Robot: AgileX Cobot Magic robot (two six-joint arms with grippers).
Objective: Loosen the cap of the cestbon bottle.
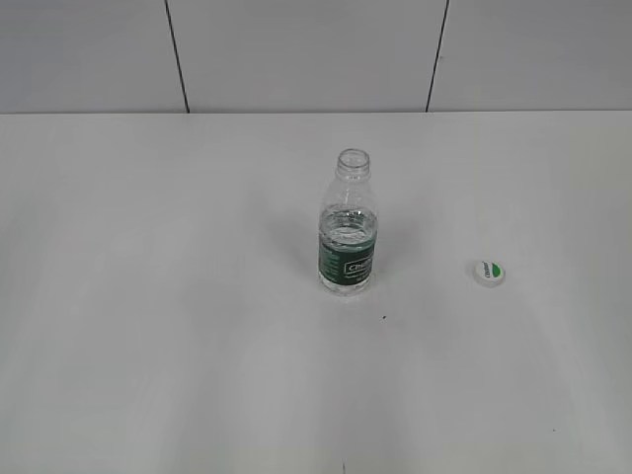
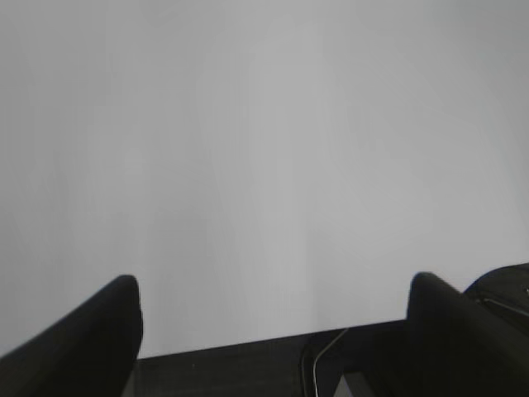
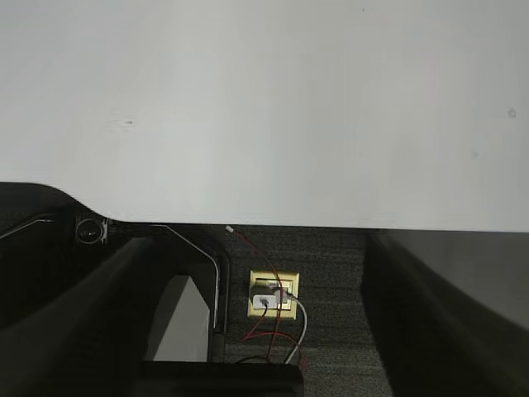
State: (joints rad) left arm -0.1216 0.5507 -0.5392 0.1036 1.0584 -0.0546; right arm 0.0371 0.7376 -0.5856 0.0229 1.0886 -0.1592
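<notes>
The cestbon bottle [image 1: 348,232] stands upright at the middle of the white table, clear with a dark green label band and an open neck with nothing on it. The cap [image 1: 489,273], white with a green patch, lies on the table to the bottle's right, apart from it. Neither gripper shows in the exterior view. My left gripper [image 2: 273,331] is open and empty over the table's near edge. My right gripper [image 3: 260,314] is open and empty, past the table edge above the floor. Neither wrist view shows the bottle or the cap.
The white table [image 1: 148,296] ends at a grey panelled wall [image 1: 296,49] behind. In the right wrist view the table edge [image 3: 273,225] runs across, with dark carpet, a brass floor socket [image 3: 274,294] and cables below it.
</notes>
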